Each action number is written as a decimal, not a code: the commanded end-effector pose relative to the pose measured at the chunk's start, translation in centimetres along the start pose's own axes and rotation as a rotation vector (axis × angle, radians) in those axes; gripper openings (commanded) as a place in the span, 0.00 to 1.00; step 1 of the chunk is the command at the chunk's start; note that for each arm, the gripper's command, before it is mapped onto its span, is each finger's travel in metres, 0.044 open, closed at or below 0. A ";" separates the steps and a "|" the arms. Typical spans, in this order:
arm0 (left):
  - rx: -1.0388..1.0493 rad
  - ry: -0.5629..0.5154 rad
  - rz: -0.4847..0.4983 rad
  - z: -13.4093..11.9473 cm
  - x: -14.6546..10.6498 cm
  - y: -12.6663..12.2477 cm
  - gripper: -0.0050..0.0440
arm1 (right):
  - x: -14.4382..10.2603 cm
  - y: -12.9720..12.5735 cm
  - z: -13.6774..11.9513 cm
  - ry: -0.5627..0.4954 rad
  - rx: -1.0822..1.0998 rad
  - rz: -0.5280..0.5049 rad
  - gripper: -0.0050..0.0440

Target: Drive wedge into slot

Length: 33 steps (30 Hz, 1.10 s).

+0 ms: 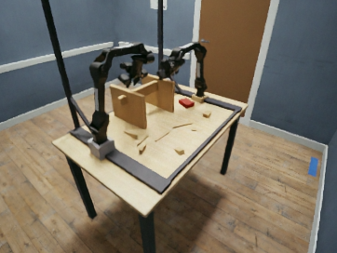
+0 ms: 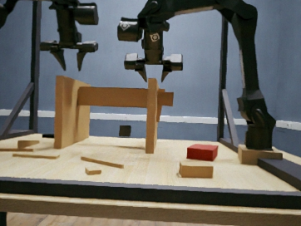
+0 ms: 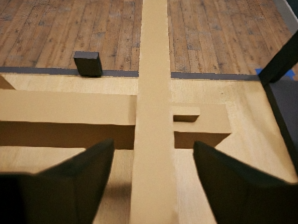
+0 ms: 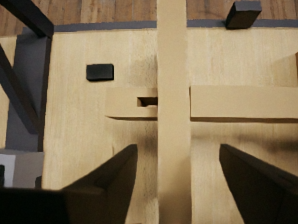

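The rail (image 2: 118, 96) runs between two upright end boards. My right gripper (image 2: 66, 56) hovers above the end board (image 2: 68, 112) at the rail's open end. Its fingers are apart with nothing between them. The right wrist view shows the empty slot (image 4: 147, 101) in the rail stub just beside that board (image 4: 173, 100). My left gripper (image 2: 153, 71) hovers open and empty above the other end board (image 2: 151, 116). A wedge (image 3: 186, 114) sits in that end's slot, against the board (image 3: 152, 110). Both boards stand on the table.
Loose wooden wedges and strips lie on the table (image 1: 141, 149) (image 1: 179, 151) (image 2: 195, 169) (image 2: 101, 162). A red block (image 2: 202, 152) sits near the left arm's base (image 2: 258, 139). Small black blocks (image 4: 100, 71) (image 2: 125, 130) sit toward the far edge. Gantry posts stand at the sides.
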<state>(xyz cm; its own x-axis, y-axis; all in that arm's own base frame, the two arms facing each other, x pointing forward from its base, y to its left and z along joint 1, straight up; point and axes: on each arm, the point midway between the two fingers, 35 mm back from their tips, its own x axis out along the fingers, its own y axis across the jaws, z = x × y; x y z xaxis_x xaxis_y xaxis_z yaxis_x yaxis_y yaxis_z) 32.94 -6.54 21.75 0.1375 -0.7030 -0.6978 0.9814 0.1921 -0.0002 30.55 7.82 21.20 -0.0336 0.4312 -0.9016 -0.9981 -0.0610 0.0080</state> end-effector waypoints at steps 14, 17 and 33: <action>0.027 -0.009 0.028 -0.3 0.3 -0.3 0.61 | -0.3 -0.2 0.2 -0.001 -0.013 -0.012 0.61; 0.025 -0.009 0.027 -0.4 0.3 -0.3 0.10 | -0.3 -0.2 0.2 -0.001 -0.013 -0.012 0.61; 0.029 -0.008 0.028 -0.3 0.3 0.0 0.10 | 0.1 0.1 0.0 -0.002 -0.009 -0.002 0.61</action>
<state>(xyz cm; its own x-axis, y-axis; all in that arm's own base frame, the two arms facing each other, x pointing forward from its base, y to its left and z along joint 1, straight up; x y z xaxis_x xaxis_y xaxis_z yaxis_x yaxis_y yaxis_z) 32.91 -6.53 20.32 0.1393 -0.7037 -0.6967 0.9813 0.1927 0.0016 30.56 7.82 21.20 -0.0331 0.4312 -0.9017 -0.9981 -0.0610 0.0075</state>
